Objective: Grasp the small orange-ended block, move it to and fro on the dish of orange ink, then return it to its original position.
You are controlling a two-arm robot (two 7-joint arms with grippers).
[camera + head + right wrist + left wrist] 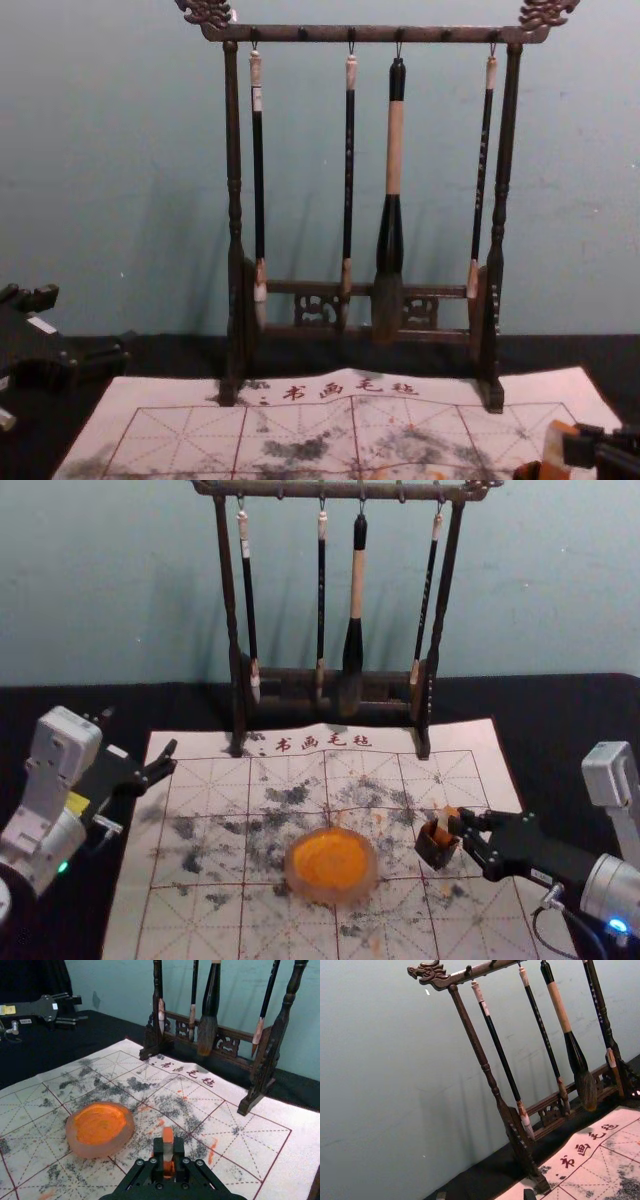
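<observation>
The small orange-ended block (pixel 446 818) has a pale middle and is at the dark brown holder (pixel 436 848), right of the dish of orange ink (pixel 332 865). My right gripper (pixel 462 830) reaches in from the right, shut on the block. In the right wrist view the block (pixel 168 1149) stands between the fingertips of the right gripper (pixel 168 1146), and the ink dish (pixel 100 1129) lies apart from it. The chest view has the block (pixel 553 450) at the lower right. My left gripper (pixel 168 762) is parked open at the mat's left edge; its tips (pixel 485 1195) show in the left wrist view.
A dark wooden brush rack (pixel 330 685) with several hanging brushes stands behind the work. The ink-stained white mat (pixel 220 920) with red grid lines lies on the black table cover (pixel 560 705).
</observation>
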